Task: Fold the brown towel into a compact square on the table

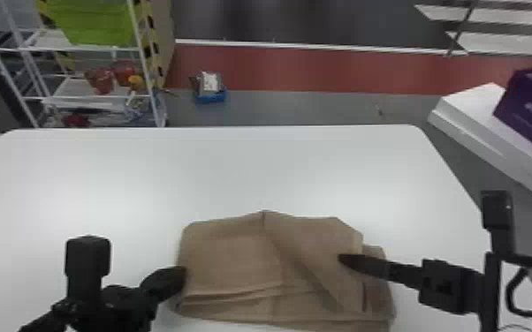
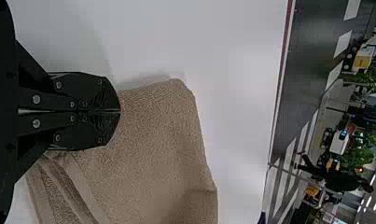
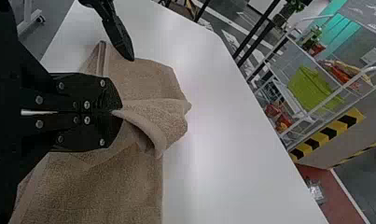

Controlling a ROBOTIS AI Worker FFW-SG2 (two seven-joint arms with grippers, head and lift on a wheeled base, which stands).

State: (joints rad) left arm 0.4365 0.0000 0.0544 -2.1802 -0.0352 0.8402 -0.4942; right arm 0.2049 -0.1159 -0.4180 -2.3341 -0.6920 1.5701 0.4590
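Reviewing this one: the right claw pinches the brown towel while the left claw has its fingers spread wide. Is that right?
Not quite: the left wrist view shows the left claw with fingers closed together, not spread. The right claw does pinch the brown towel.

Past the brown towel's (image 1: 234, 260) far edge, the white table (image 1: 234, 172) offered a broad lane from side to side. Between the left gripper (image 1: 182, 274) and the right gripper (image 1: 343, 259), the towel blocked a low pass, its fold pinched in the right one. Beyond the table, a white shelf rack (image 1: 73, 90) obstructed the far left, a purple box (image 1: 528, 106) the right.
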